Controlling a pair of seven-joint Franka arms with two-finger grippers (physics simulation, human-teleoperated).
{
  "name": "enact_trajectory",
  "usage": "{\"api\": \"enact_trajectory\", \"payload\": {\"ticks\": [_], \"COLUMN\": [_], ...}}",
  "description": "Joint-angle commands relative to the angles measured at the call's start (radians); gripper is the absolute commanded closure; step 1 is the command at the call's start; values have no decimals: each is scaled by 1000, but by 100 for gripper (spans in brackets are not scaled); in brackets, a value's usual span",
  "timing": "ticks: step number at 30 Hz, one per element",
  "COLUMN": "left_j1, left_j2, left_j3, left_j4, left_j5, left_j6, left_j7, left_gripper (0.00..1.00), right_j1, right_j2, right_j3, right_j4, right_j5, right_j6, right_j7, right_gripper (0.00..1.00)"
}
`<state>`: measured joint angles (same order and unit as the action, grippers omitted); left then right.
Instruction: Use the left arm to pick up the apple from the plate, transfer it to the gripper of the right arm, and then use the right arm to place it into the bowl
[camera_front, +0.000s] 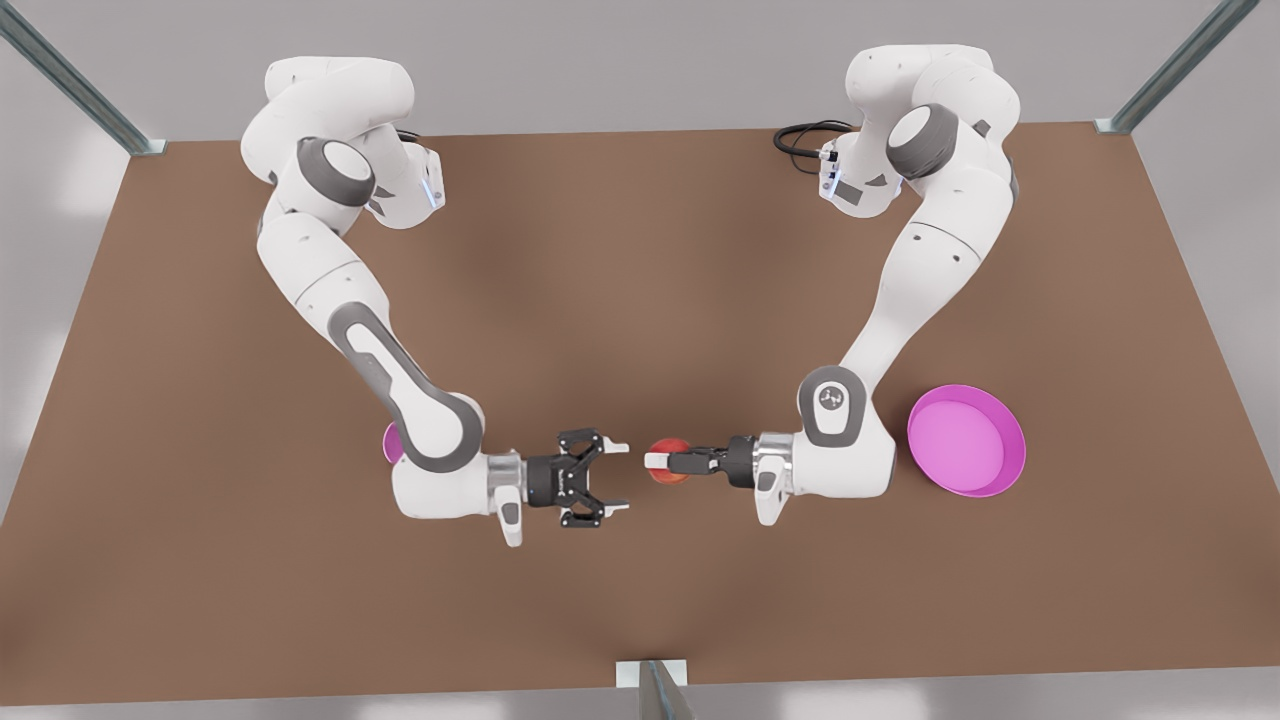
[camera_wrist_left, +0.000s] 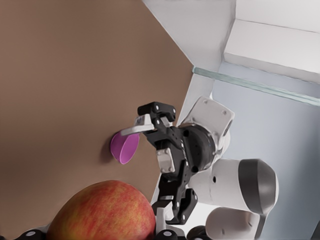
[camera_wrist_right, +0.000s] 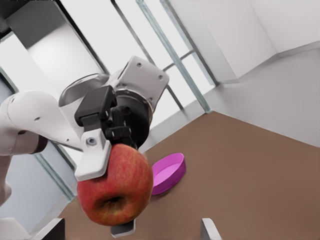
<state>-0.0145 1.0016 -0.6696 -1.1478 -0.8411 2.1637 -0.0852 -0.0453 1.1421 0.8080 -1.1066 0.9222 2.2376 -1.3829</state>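
Currently the left gripper (camera_front: 655, 463) is clamped on the apple (camera_front: 668, 445), one finger on each side of the fruit and the arm lying nearly level above the table (camera_front: 640, 250). In the front view this is the arm on the front view's right. It holds the fruit out at 9 o'clock from its wrist, presumably so the exposed flank faces the other arm. The right gripper (camera_front: 618, 477) faces it from the front view's left with its jaws spread wide and nothing between them. The apple sits just off its fingertips at 3 o'clock, apart and not yet inside the jaws. The right wrist view shows the apple gripped across its sides with the blossom end turned toward that camera, so free skin is left for a second grasp. Judgement: the pick from the plate is done and the handover is pending, so roughly half the task remains. The right jaws look turned relative to the left fingers, probably so the two pairs do not collide. The plate (camera_front: 965, 440), pink and shallow, lies at 3 o'clock just beyond the left arm's elbow. The bowl (camera_front: 391, 442), also pink, is at 9 o'clock of the right gripper, mostly hidden behind that arm's forearm. Risk: if the left fingers release before the right ones close, the apple drops to the table.
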Motion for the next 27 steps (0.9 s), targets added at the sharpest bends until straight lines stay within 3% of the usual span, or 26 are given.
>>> {"api": "enact_trajectory", "payload": {"ticks": [1,9,27], "left_j1": [-1,-1,-12], "left_j2": [-1,-5,-5], "left_j3": [-1,-5,-5], "left_j4": [0,0,0], "left_j5": [-4,-4,-16], "left_j6": [7,7,22], "left_j7": [38,32,32], "left_gripper": [21,21,21], "right_j1": [1,-4,12], "right_j2": [10,19,57], "right_j3": [19,72,106], "right_j4": [7,-13,-21], "right_j5": [1,6,7], "right_j6": [69,57,65], "right_j7": [-375,-390,-403], "right_gripper": [0,0,0]}}
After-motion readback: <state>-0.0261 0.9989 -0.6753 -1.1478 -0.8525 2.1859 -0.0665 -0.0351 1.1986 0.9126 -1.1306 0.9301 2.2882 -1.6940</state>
